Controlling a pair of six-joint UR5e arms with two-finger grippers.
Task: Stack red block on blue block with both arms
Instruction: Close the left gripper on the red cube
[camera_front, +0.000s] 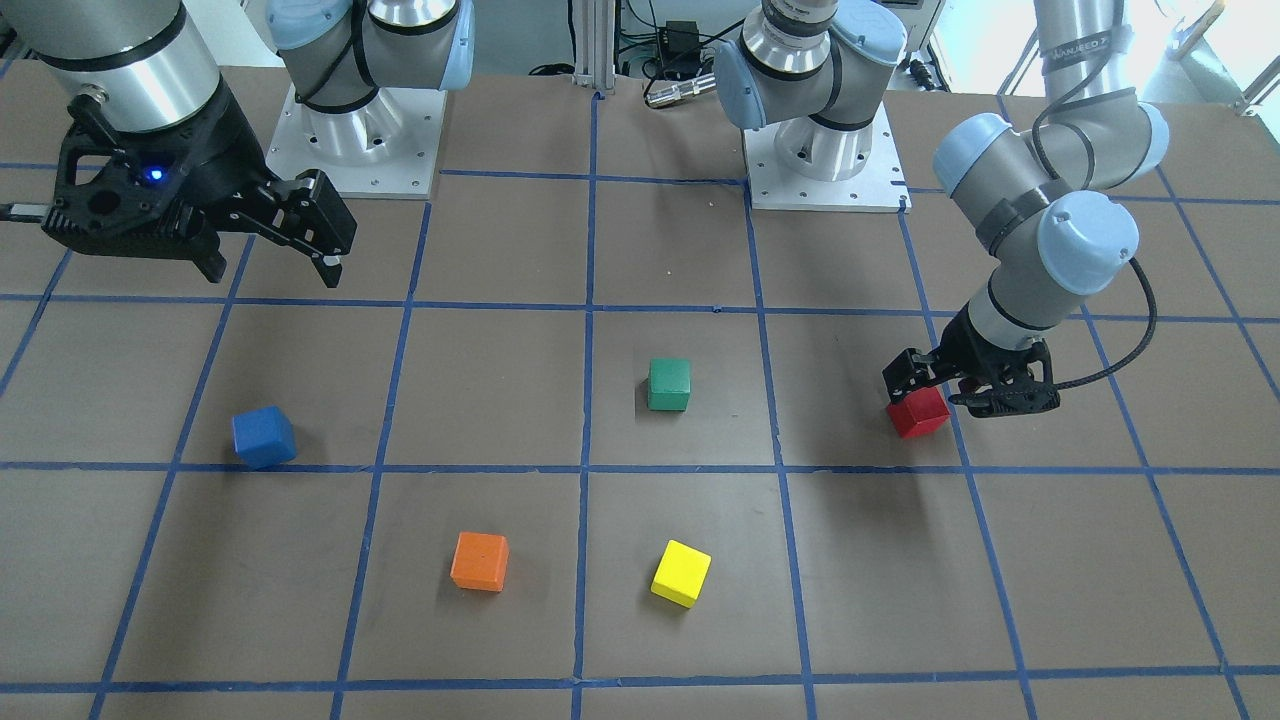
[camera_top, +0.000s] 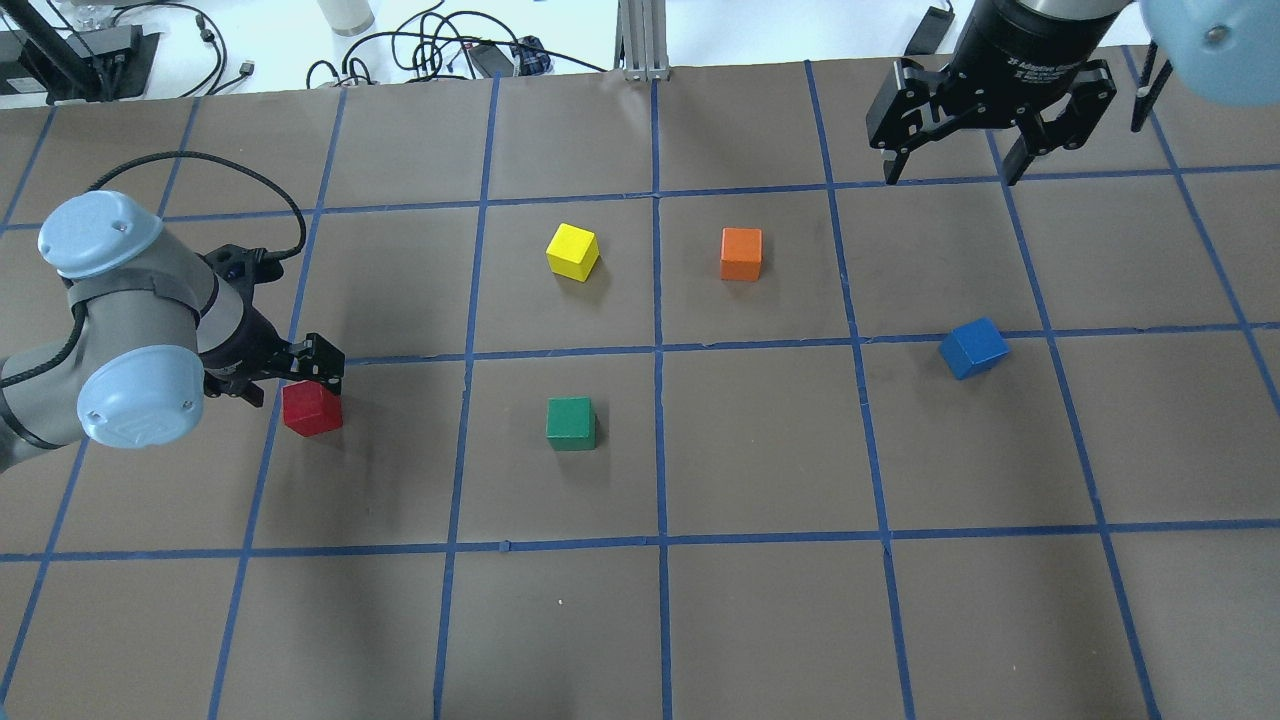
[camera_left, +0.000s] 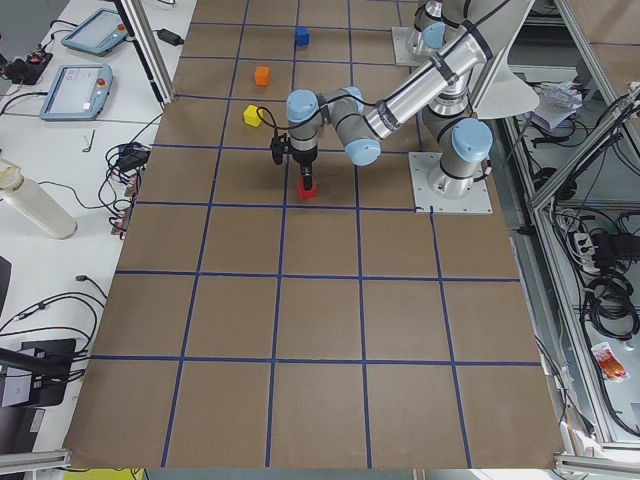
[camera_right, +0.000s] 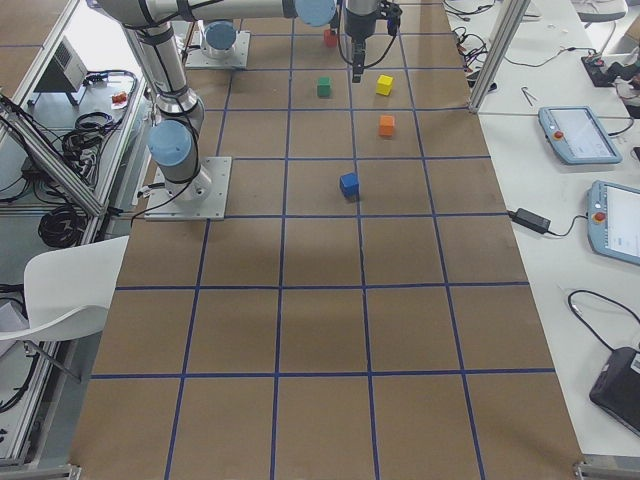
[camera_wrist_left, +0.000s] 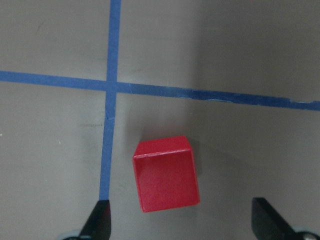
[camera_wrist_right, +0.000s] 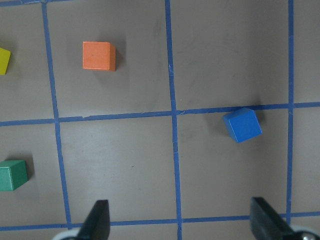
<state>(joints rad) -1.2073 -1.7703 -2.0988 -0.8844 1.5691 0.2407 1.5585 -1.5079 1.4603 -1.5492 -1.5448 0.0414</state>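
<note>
The red block (camera_top: 312, 408) sits on the table at my left side; it also shows in the front view (camera_front: 920, 412) and the left wrist view (camera_wrist_left: 166, 174). My left gripper (camera_top: 290, 375) hangs low right over it, open, its fingertips (camera_wrist_left: 97, 222) to either side and not touching. The blue block (camera_top: 973, 347) lies on the right side, turned slightly against the grid; it also shows in the front view (camera_front: 264, 437) and the right wrist view (camera_wrist_right: 242, 125). My right gripper (camera_top: 950, 165) is open and empty, high above the table's far right, away from the blue block.
A green block (camera_top: 571, 423) sits near the middle, between the red and blue ones. A yellow block (camera_top: 573, 251) and an orange block (camera_top: 741, 253) lie further out. Blue tape lines grid the brown table (camera_top: 760, 620). The arm bases (camera_front: 355, 140) stand at the robot's edge.
</note>
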